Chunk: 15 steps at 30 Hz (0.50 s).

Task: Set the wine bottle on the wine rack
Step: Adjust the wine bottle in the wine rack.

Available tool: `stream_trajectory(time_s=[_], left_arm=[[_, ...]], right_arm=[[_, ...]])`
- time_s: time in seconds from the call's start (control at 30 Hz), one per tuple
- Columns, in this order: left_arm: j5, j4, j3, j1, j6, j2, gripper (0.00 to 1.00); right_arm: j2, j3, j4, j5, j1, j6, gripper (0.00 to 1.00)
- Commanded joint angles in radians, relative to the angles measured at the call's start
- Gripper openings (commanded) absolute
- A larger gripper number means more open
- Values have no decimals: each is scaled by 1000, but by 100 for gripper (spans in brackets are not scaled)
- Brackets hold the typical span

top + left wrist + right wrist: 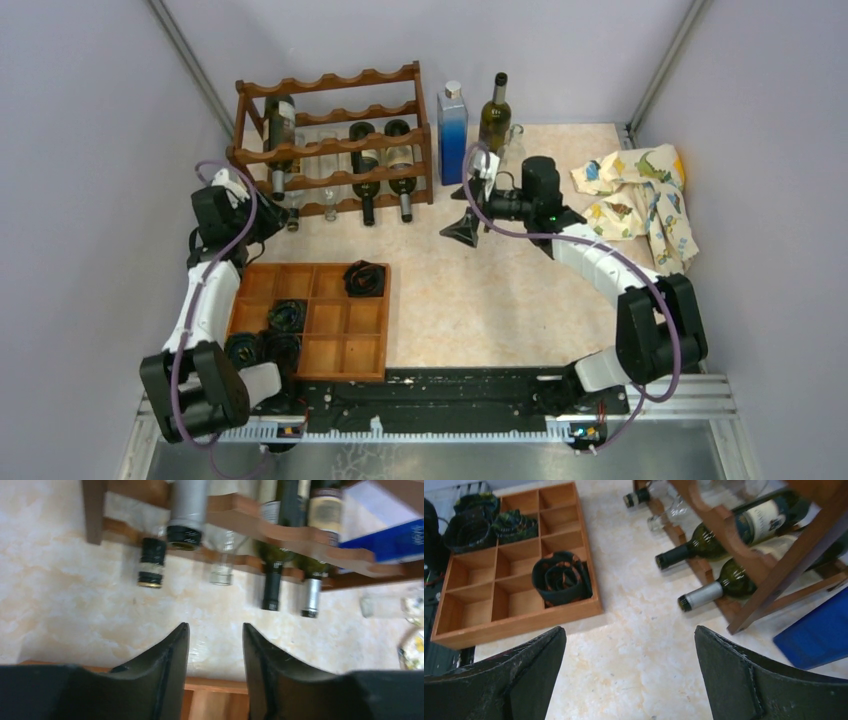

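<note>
The dark wooden wine rack (330, 140) stands at the back left, with several bottles lying in it. A wine bottle (280, 135) with a grey capsule (189, 505) rests in the leftmost slot, neck pointing out. My left gripper (272, 215) (215, 627) hangs just in front of the rack, short of that neck. Its jaws are parted and nothing is between them. Further right, my right gripper (455, 212) (629, 630) is wide open over bare tabletop and holds nothing. Another dark wine bottle (495, 108) stands upright at the back.
A blue bottle (452, 130) and a clear glass bottle (515, 145) stand right of the rack. A wooden compartment tray (340, 350) with black coiled items (365, 278) lies front left. A patterned cloth (640, 190) sits at the back right.
</note>
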Motion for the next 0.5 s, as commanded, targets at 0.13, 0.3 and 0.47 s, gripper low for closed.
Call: stream_trajectory(time_s=[0.13, 0.3, 0.47], left_arm=[[249, 259, 86, 4, 34, -151, 97], [256, 501, 86, 5, -182, -154, 99], [460, 690, 133, 4, -376, -46, 99]], right_arm=[[37, 267, 220, 40, -125, 376, 98], [84, 455, 114, 93, -186, 352, 99], [124, 577, -39, 246, -220, 279, 98]])
